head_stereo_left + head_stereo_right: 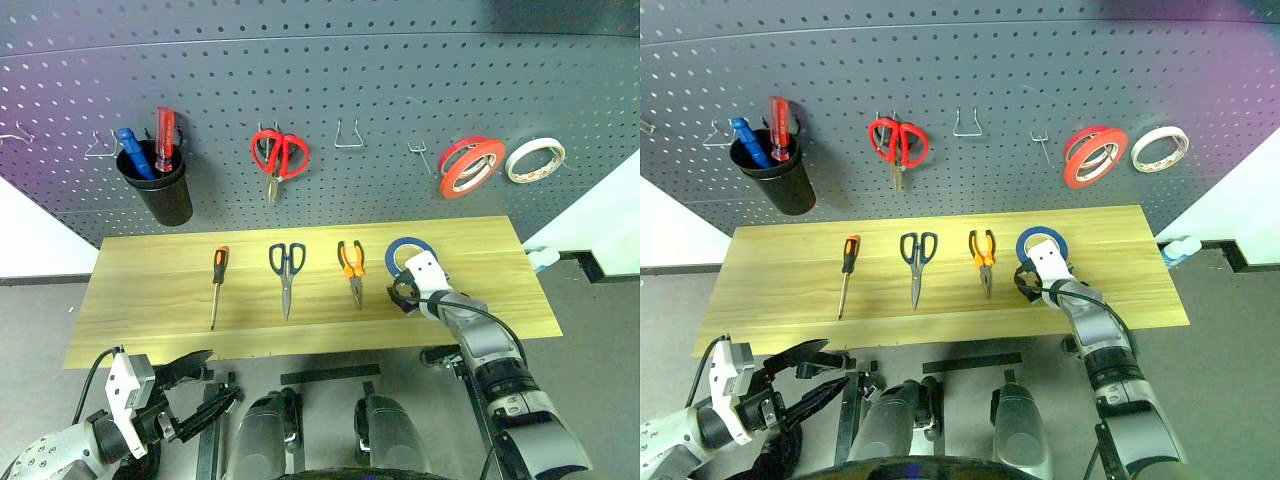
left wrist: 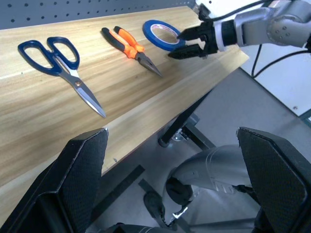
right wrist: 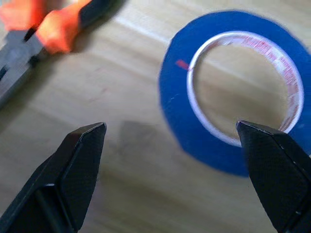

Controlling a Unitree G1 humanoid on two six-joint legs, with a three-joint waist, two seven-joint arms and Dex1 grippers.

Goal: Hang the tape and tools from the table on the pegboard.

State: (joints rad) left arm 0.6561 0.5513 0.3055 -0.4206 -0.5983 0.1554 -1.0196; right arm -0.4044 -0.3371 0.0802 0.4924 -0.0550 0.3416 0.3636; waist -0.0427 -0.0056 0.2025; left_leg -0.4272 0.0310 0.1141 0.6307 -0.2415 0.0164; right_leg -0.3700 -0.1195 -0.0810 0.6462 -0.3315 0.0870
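The blue tape lies flat at the right end of the row on the table. To its left are the orange-handled pliers, the dark-handled scissors and the screwdriver. My right gripper is open, angled down just above the tape's near edge; in the right wrist view one of its fingers overlaps the tape. My left gripper is open and empty, below the table's front edge at the left. The pegboard stands behind the table.
On the pegboard hang a black cup with red and blue screwdrivers, red scissors, a red tape ring and a white tape ring. Bare hooks sit between them. The table's right end is close to the tape.
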